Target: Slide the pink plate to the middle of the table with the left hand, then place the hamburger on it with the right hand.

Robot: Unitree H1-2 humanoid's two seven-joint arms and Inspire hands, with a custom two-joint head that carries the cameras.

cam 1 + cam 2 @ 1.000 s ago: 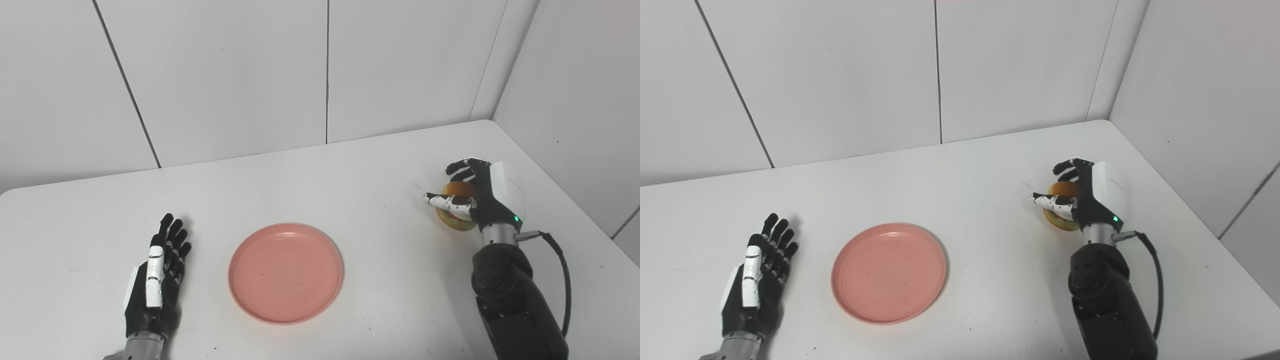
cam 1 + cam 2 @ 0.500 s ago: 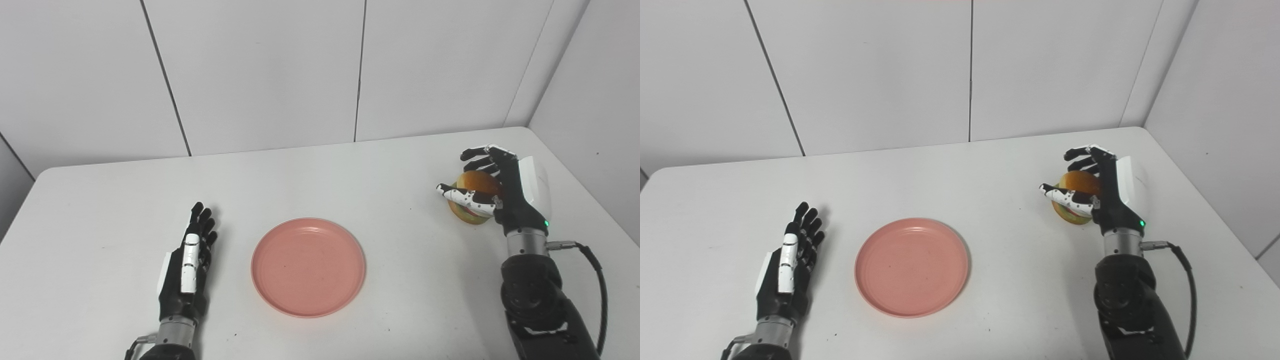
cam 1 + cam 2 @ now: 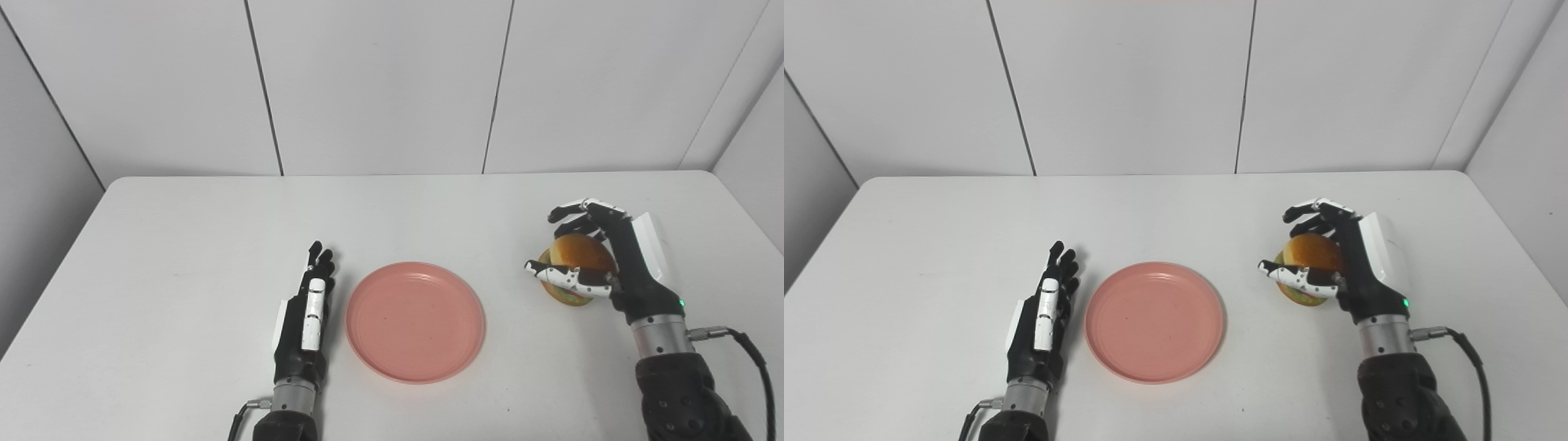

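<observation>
Half the hamburger (image 3: pixel 574 257) hides inside the gripping right hand (image 3: pixel 603 257). Nothing sits on the pink plate (image 3: pixel 415 361); the left hand (image 3: pixel 303 318) lies flat, fingers straight.

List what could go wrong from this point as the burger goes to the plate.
1. The right hand grips the hamburger tilted, so its layers might slip apart or it could land on edge.
2. The pink plate has a raised rim; a low carry may clip it and shove the plate.
3. The left hand lies open just beside the plate; a nudged plate could bump it.
</observation>
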